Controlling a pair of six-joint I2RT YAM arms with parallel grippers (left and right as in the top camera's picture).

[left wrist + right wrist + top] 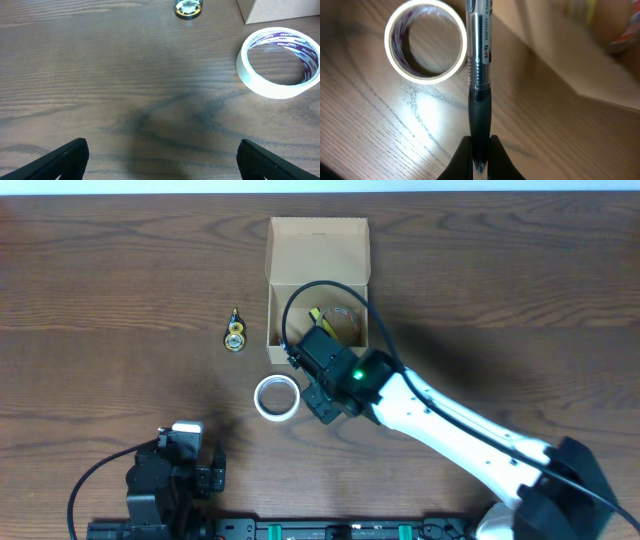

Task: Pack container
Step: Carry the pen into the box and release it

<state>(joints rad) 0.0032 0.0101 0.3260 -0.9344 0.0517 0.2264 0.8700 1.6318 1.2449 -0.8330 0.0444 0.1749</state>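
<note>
**While the right pincer clamps a pen, one open box sits at the far side of the table**

Counting what lies in view, there is one container, two rolls of tape (one of them inside the box), one pen and one small gold-coloured object, all on a dark wood-grain table with two arms.

The container is a plain tan cardboard box. It stands toward the far middle of the table with its flap lid thrown back away from the robot and its inside open to the overhead camera. The white tape roll lies flat near the box's near-left corner, apart from it. The gold object lies to the left of the box.

The right gripper is clenched on the pen's dark lower barrel. The clear upper barrel, with printed lettering, runs away from the fingers and crosses just beside the white tape roll in the right wrist view. The left gripper is released, with its two fingers spread wide over bare wood and nothing between them. It is low on the near-left side, well apart from the box.

Part of the box's interior is covered from above by the right arm and its black cable. Something yellow shows inside, but what it is cannot be made out. In the right wrist view the box is a blur at the upper right. In the left wrist view only one box corner shows, and the gold object is cut off by the top edge.
</note>
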